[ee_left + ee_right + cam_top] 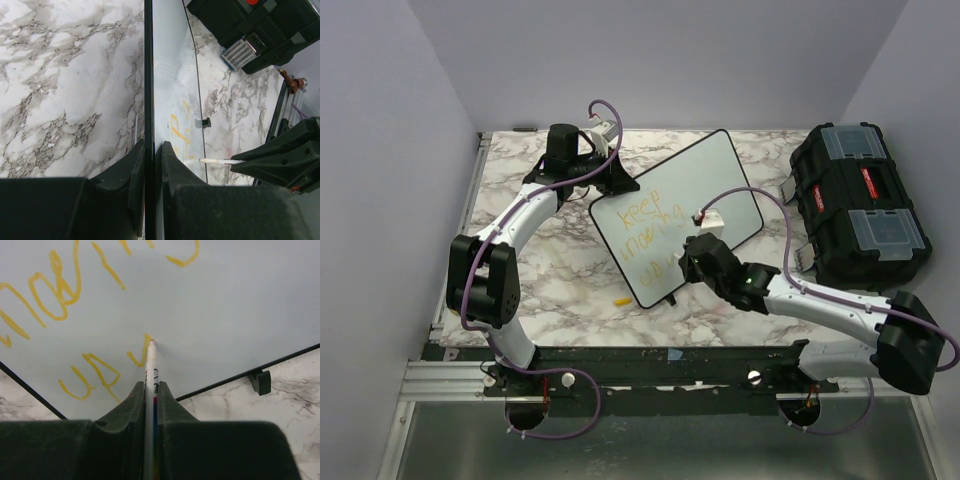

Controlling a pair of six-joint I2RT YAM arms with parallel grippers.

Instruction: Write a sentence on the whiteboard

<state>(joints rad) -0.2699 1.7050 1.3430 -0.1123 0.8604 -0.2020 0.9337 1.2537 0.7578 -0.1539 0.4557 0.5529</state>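
Nearest the tabletop's [550,270] near edge, the right arm reaches in toward the middle. Its right fingers [139,392] are pressed onto a marker [150,365], which juts straight out beyond them. The marker's tip touches the board [710,180] at a fresh yellow stroke just after "up". A small yellow piece [620,299] lies on the tabletop just beside the board's near corner; whether it is the cap I cannot tell.

The board lies mid-tabletop, turned so its long axis runs from the near-left toward the far-right corner. The sentence [650,235] sits in 3 lines along that axis, on the half toward the left edge. Line 3 looks unfinished. Blank white lies ahead of the tip toward the right edge, so the coming stroke likely runs that way along the long axis. The right arm is the nearer one for it.

Farther off, the left fingers [137,160] clamp the board's rim at its far-left corner, seemingly steadying it. A toolbox [855,205] stands by the right edge.
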